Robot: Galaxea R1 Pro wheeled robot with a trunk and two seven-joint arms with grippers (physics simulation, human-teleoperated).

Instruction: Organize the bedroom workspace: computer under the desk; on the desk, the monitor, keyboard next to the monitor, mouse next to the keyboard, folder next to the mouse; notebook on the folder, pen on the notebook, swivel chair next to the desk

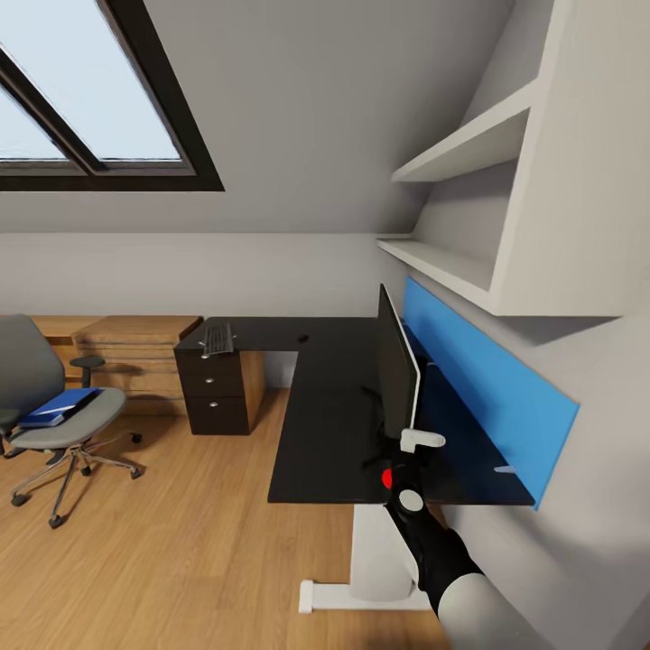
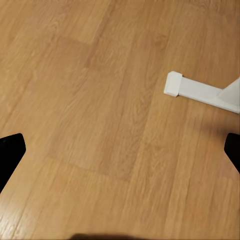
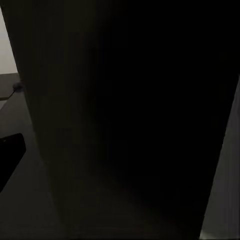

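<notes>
Black-sleeved and nearest the head camera, the right gripper [image 1: 402, 469] is raised to the near edge of the monitor [image 1: 397, 370], which is seen edge-on, upright on the desk [image 1: 325, 424] near the blue wall panel [image 1: 487, 379]; whether its fingers are clamped on the screen cannot be told, though steadying or repositioning seems intended. In the left wrist view the left gripper's fingertips [image 2: 11, 152] are held wide apart over bare wood floor [image 2: 100, 100] beside a white desk foot [image 2: 192, 90]. Farther off, the keyboard [image 1: 217, 339] lies above the drawer unit [image 1: 217, 388], and the blue folder [image 1: 61, 406] is left on the swivel chair [image 1: 54, 406], well apart.
</notes>
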